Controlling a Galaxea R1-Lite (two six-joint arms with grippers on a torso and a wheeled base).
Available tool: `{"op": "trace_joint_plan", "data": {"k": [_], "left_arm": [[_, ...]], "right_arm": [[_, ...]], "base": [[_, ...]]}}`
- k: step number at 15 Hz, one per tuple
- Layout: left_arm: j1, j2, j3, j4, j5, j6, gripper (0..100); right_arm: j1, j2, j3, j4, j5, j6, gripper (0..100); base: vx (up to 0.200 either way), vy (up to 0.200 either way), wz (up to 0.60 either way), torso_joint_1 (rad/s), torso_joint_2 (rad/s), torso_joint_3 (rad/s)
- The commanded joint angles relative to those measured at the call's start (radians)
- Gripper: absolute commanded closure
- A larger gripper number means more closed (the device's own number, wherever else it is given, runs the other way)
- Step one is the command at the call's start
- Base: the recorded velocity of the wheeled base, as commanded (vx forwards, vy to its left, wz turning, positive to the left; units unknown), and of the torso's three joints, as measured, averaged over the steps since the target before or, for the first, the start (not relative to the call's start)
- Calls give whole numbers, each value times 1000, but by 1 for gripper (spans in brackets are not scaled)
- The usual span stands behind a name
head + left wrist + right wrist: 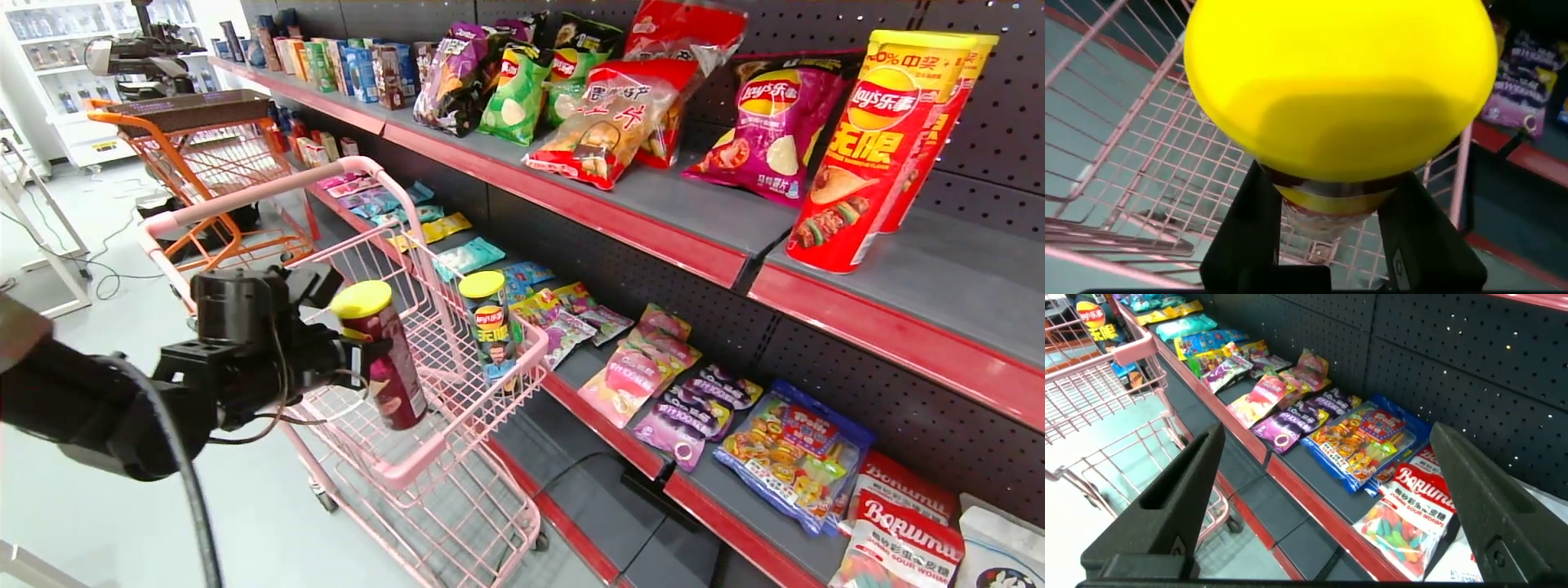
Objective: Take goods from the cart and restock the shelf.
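Two yellow-lidded crisp tubes in play; the dark red cardboard tube [390, 367] hangs near upright over the pink wire cart [412, 472], clamped just below its lid by the black left gripper [363, 359]; the second, a printed tube [490, 327], stands inside the basket at the corner nearest the shelving; the right gripper [1327, 514] has its jaws spread wide, holding nothing, above the red-edged lower shelf [604, 429] strewn with flat sweet packets [645, 371]; on the grey upper shelf [939, 269], a tall red tube [878, 155] stands near the front edge beside crisp bags [767, 122].

The cart [465, 425] left — shelf [686, 204] right
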State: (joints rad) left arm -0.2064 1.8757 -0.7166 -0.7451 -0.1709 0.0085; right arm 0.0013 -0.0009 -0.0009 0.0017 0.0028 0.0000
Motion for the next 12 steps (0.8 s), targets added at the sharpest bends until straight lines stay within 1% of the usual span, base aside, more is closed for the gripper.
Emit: {"op": "trace_joint_plan", "data": {"k": [1,2,3,4,6,7,8,10,11,12], "left_arm": [[4,-353,-121,262,5,-2,100],[2,-448,-158,372,5,-1,100],[2,-461,-162,388,5,-1,100],[1,-610,-204,530,5,-1,100],[1,-794,-184,638,14,1,100],[2,-856,-167,681,27,2,100],[5,-972,-124,756,68,5,100],[7,-1133,-6,777,159,7,100],[7,-1150,6,777,168,7,100],[7,-1248,69,788,231,10,100]], "right_arm": [[0,1,-1,0,0,2,0],[2,1,-1,0,0,2,0],[2,1,1,0,0,2,0],[0,1,1,0,0,2,0],[2,1,1,0,0,0,0],[2,1,-1,0,-1,0,0],[0,1,-1,0,-1,0,0],[0,1,1,0,-3,0,0],[0,1,1,0,-3,0,0],[0,1,-1,0,-3,0,0]], "base": [[0,0,0,0,0,0],[0,0,0,0,0,0],[0,0,0,0,0,0],[0,0,0,0,0,0],[0,0,0,0,0,0],[0,0,0,0,0,0],[0,0,0,0,0,0],[0,0,0,0,0,0],[0,0,0,0,0,0],[0,0,0,76,-251,-159]]}}
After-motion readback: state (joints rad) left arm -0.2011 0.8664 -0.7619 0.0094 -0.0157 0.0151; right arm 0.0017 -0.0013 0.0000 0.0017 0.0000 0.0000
